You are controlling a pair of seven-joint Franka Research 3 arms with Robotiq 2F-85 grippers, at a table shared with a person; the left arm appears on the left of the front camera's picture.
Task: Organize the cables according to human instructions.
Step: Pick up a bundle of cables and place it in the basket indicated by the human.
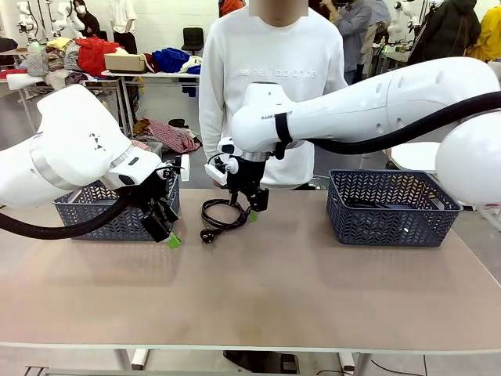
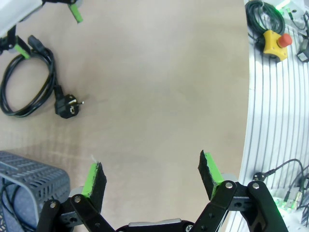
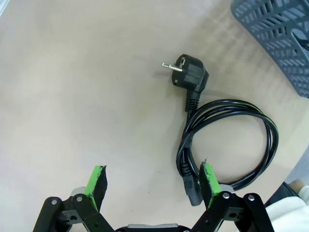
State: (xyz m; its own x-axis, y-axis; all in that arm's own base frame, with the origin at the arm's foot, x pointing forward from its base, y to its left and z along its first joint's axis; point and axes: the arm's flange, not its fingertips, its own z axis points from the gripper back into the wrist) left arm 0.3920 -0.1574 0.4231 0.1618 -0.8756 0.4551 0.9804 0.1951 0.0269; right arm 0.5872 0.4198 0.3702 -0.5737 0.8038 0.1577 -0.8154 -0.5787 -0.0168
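On the bench between two baskets lies a coiled cable (image 1: pixel 221 216), its round plug (image 3: pixel 189 73) jutting off the loop toward the robot's edge. Your right gripper (image 1: pixel 250 210) hovers open right over it, ready to pick; next, lower and straddle the strands. Your left gripper (image 1: pixel 165 227) hangs open nearby.

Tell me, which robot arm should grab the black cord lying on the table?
Probably the right. Its open right gripper hangs just over the coiled black power cord, one green pad beside the loop. The open left gripper sits off by the dark slotted plastic basket.
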